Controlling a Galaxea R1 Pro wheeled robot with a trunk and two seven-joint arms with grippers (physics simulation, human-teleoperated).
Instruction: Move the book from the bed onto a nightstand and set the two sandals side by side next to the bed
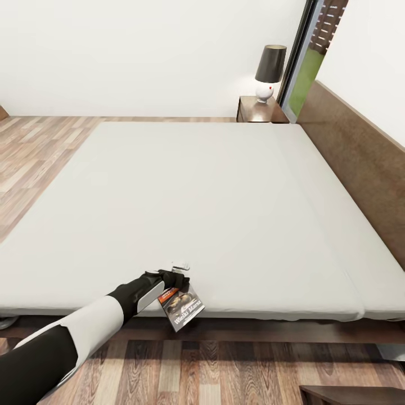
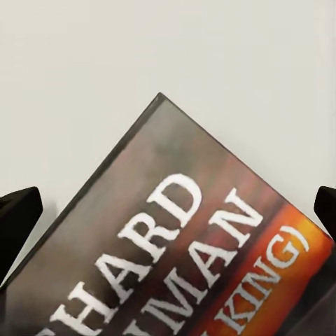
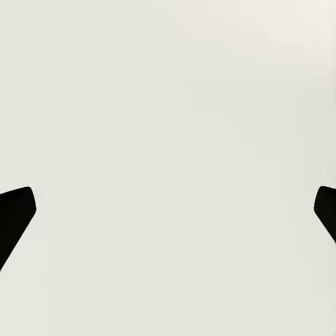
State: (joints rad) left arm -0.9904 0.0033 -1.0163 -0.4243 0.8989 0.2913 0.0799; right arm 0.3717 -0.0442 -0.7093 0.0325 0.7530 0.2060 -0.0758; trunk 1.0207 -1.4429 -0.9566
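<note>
Here the left claw (image 1: 179,283) clamps the book (image 1: 183,306); right claw (image 3: 168,210) apart

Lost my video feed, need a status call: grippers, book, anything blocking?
Left gripper at the bed's near edge, book against it, grip unconfirmed. Right gripper open. Nightstand at far corner carries a lamp.

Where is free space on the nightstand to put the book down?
The nightstand top is crowded at its middle by a lamp. Only narrow bare strips border the lamp base, toward the bed and toward the wall. The left gripper holds the book.
</note>
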